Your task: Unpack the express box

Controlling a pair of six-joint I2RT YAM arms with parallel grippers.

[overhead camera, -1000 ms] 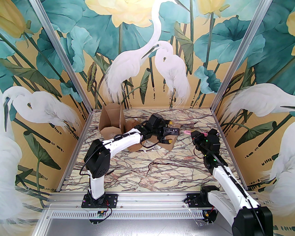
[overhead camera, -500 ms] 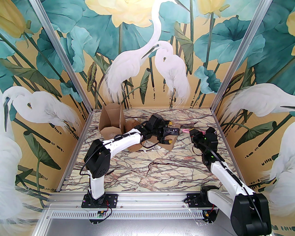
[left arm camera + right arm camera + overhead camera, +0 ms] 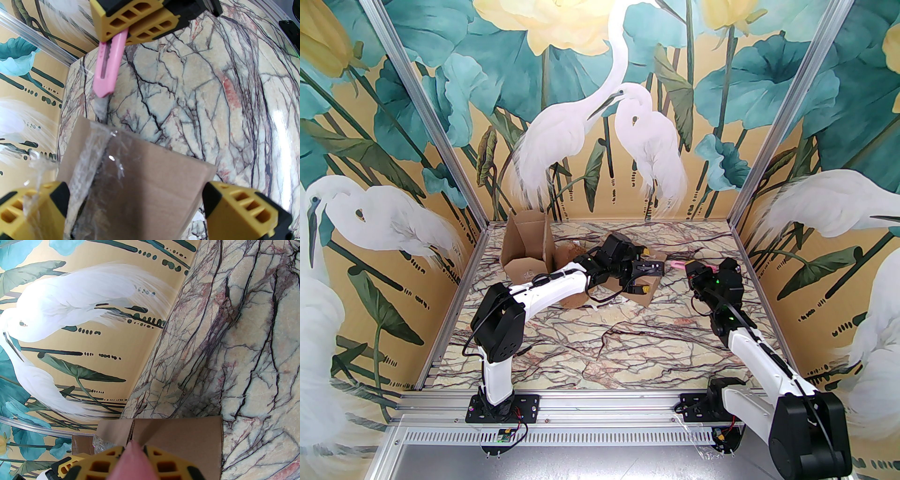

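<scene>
Starting from the marbled counter (image 3: 628, 347), the express box (image 3: 145, 178) is found toward its far middle, lying flat with clear tape along its top seam (image 3: 93, 168). The left tool (image 3: 140, 206) is spread wide, one finger at each side of the box; whether the pads actually press the cardboard cannot be told. The right tool (image 3: 138, 21) is clamped narrowly on a pink knife (image 3: 107, 68), whose blade (image 3: 101, 109) is set against the right edge of the box, just where the seam begins. The step in hand is judged to be the slitting of that tape. It would best be done with the blade held shallow and aligned with the seam, drawn leftward in one steady line, while the box is braced against sliding by the left tool. The finger closest to the seam should be held clear of the blade's line.
</scene>
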